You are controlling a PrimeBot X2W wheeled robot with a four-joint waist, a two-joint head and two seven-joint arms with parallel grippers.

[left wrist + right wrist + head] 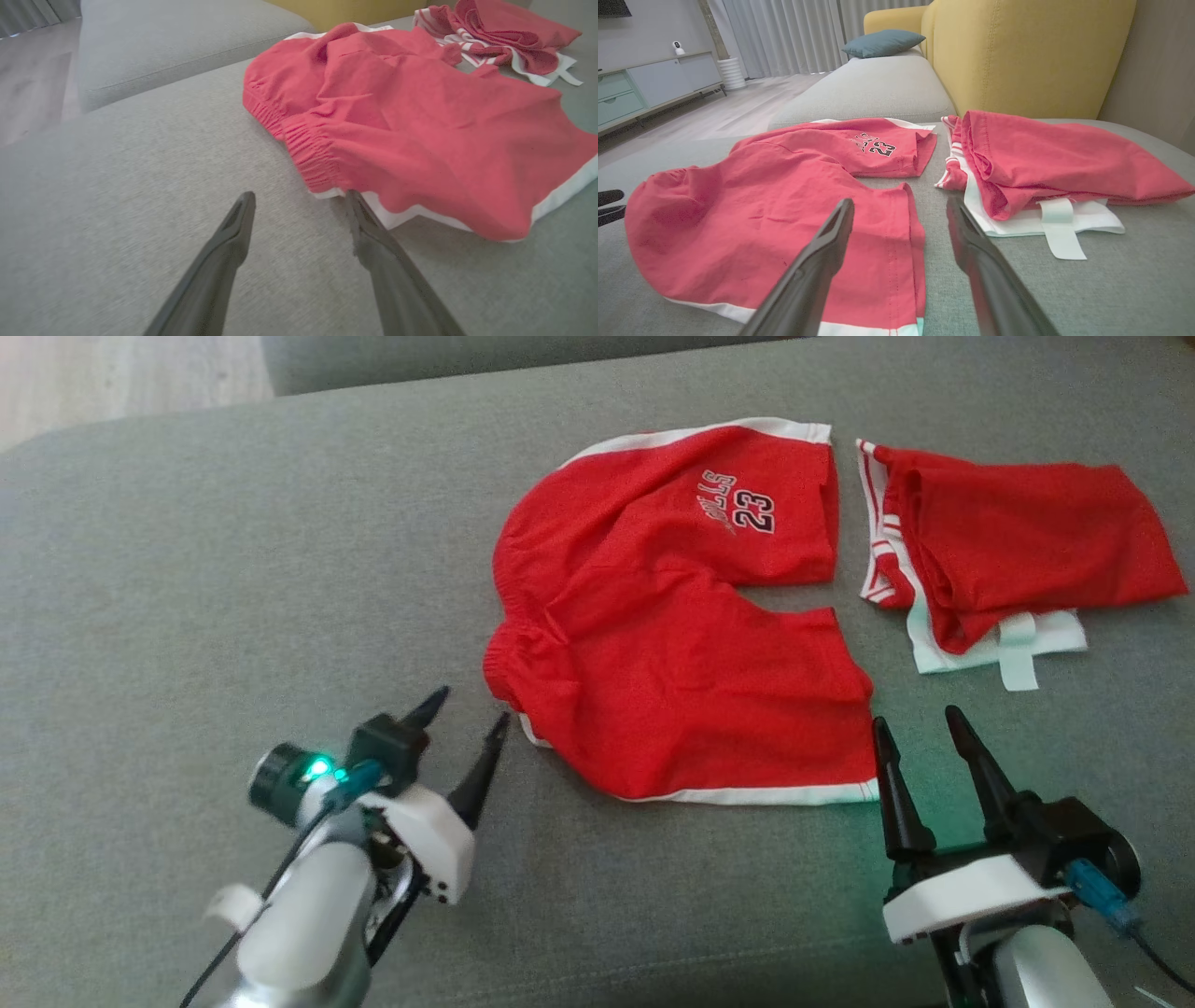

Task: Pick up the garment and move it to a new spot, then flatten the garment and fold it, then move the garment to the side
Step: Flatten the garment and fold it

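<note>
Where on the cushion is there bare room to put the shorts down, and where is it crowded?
Bare: the wide cushion left of the shorts, beyond the left gripper. Crowded: the narrow gap between shorts and folded garment, ahead of the right gripper.

- This is looking like a living room in a home.
- A yellow sofa (pixel 1017 56) is standing behind a grey seat cushion (pixel 868 91), with a blue pillow (pixel 882 42) lying at its far end.
- Long pale curtains (pixel 784 32) are hanging down to a wooden floor (pixel 728 116).
- A low sideboard (pixel 644 88) with drawers is standing along the wall.
</note>
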